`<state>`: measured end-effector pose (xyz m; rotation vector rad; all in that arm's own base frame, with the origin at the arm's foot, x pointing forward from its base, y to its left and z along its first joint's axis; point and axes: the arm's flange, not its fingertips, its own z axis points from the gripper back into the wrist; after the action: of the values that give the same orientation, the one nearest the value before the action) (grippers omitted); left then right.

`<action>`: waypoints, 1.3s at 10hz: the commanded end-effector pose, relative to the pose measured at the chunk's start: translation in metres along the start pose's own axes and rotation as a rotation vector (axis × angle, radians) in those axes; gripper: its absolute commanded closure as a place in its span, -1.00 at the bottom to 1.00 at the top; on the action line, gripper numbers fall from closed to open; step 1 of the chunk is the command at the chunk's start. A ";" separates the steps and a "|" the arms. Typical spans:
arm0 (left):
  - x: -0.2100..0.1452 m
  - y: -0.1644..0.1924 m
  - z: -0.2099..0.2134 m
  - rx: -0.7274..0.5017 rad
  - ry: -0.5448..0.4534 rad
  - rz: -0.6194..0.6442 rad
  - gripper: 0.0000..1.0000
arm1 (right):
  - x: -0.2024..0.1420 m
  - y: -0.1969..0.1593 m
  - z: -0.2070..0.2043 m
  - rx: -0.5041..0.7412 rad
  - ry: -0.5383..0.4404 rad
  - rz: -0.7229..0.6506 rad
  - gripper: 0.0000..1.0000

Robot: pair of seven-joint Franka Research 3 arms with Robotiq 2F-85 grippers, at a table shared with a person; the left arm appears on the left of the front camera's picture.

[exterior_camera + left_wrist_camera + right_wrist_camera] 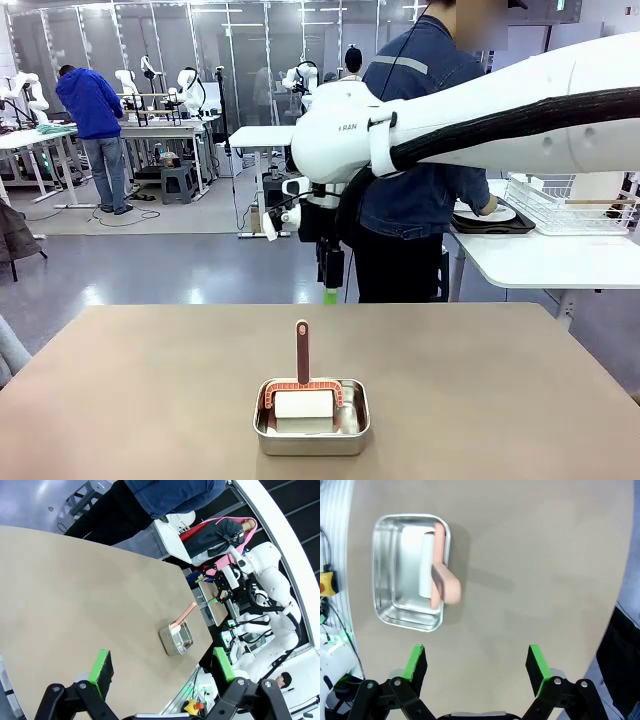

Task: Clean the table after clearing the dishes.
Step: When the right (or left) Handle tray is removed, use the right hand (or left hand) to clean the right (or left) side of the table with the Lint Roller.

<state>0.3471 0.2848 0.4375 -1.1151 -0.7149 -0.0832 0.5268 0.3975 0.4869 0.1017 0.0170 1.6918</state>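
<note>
The right fingers (416,661) are spread wide and empty above the surface (545,555), near the steel pan (379,570). The left fingers (102,669), well apart from the pan, are likewise spread empty.

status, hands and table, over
Left hand and right hand open, empty. Plate off the table, on side table. Steel pan with roller on table.

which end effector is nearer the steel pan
Right. The right end effector hangs over the table close beside the steel pan; the left end effector sits much farther off.
</note>
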 end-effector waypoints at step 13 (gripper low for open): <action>-0.002 -0.004 0.004 0.007 0.014 -0.006 -1.00 | 0.047 0.042 -0.074 0.172 0.078 -0.101 -1.00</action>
<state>0.3471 0.2848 0.4375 -1.1151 -0.7149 -0.0833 0.4820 0.4479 0.4215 0.1818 0.2310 1.6187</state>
